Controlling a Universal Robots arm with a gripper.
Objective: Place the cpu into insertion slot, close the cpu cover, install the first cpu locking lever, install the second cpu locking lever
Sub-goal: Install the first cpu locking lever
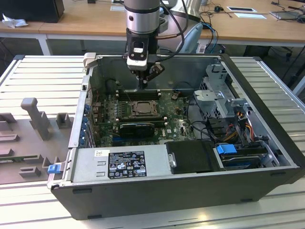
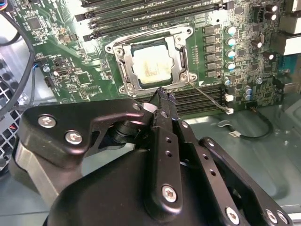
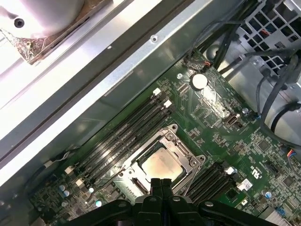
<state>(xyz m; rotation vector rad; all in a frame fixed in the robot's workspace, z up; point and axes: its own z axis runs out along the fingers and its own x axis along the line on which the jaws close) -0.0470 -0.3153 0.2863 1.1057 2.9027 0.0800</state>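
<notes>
Ext. view wide, wrist views near slot (image 2: 123,66)

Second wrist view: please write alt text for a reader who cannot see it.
A black gripper, fingers shut, has its tip beside a square silver-rimmed insertion slot on a green motherboard. A flat silver-grey square cpu lies in the slot, with a thin metal cpu cover around it.

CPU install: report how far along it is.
Done: the cpu is seated, with the cover down around it. In hand: the shut tool, holding nothing, sits by the cover's edge. Left: one lever juts away from the cover, apparently unlatched; the other I cannot judge.
</notes>
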